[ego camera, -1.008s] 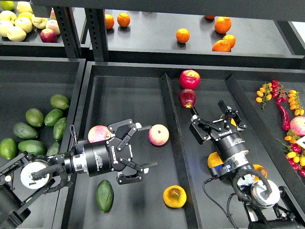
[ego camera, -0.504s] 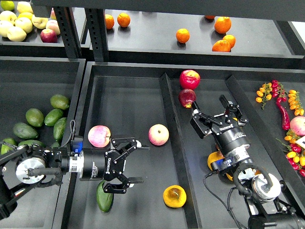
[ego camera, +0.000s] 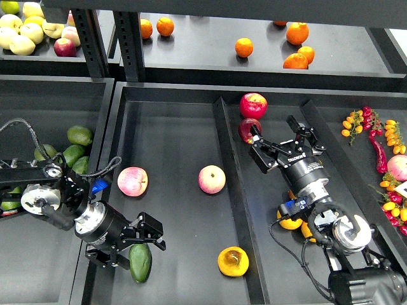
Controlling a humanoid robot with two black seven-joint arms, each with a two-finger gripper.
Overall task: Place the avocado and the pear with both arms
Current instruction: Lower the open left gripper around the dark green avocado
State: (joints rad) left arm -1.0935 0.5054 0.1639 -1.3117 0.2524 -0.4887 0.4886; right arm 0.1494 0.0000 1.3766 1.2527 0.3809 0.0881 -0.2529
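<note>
The dark green avocado (ego camera: 140, 262) lies at the front left of the middle tray (ego camera: 172, 133). My left gripper (ego camera: 132, 248) is open, low over the avocado's upper end, one finger above it and one at its left. The yellow-orange pear (ego camera: 233, 261), with a brown dimple facing up, lies at the tray's front, right of the avocado, and nothing touches it. My right gripper (ego camera: 278, 135) is open and empty in the right compartment, just right of a dark red apple (ego camera: 248, 129), far from the pear.
Two pink apples (ego camera: 132, 181) (ego camera: 212, 179) lie mid-tray. A raised divider (ego camera: 233, 190) splits the tray. A red apple (ego camera: 253, 105) sits at the back. More avocados (ego camera: 70, 154) fill the left bin. Oranges (ego camera: 243, 47) are on the shelf, chillies (ego camera: 376, 152) at the right.
My left gripper has dropped down and to the left, from beside the pink apple to the avocado. My right gripper has shifted slightly up and left toward the dark red apple.
</note>
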